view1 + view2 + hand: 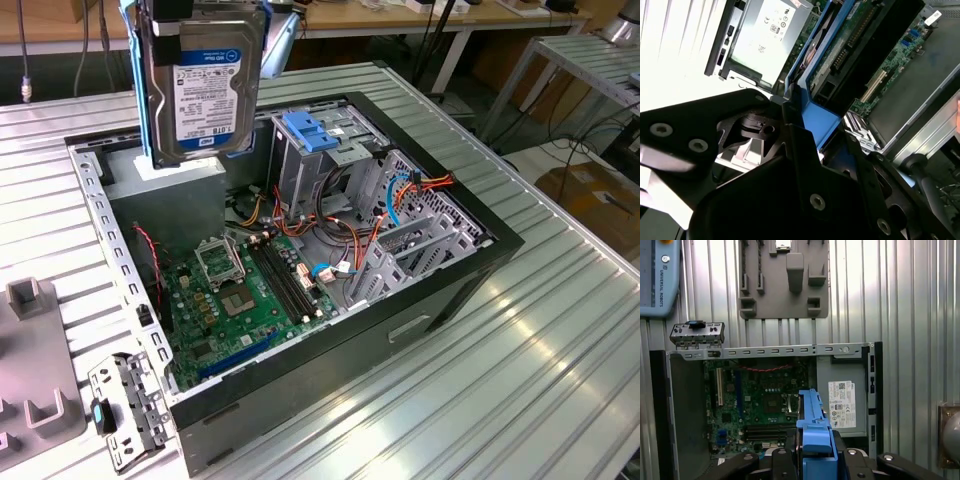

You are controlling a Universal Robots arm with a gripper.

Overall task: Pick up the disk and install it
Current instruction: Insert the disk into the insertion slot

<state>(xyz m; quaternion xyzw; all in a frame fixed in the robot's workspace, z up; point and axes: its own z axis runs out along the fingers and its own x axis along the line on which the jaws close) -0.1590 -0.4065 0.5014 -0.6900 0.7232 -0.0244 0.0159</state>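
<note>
The end effector point(815, 460) was closed on the disk point(200, 90). Its black fingers point(777, 460) pressed on the blue rail at one edge. The disk hung upright, high in the air. It was over the back corner of the open computer case point(440, 290), right above the grey power box point(165, 185). It touched nothing below.

So I think the pick-up part was done and the carry part was going on. The putting-in part was not done yet.

The metal drive cage point(300, 180) with the light blue latch point(310, 132) stood near the disk, toward the exterior view's right. That looked like the place for it, but I cannot be sure which slot. To go in, the disk would likely need to turn and line up its rails with the cage, then slide in straight and slow.

There was lots of open room above the case. Inside, it was tight. The green board point(250, 290) lay flat at the bottom. Red, orange and blue wires point(330, 235) looped next to the cage and could snag a corner. The case had thin metal edges point(95, 215) with holes all along the top. The ridged desk point(520, 380) around the case had a grey holder point(35, 360) and a small metal bracket point(125, 400) on it, well apart from the disk.
</note>
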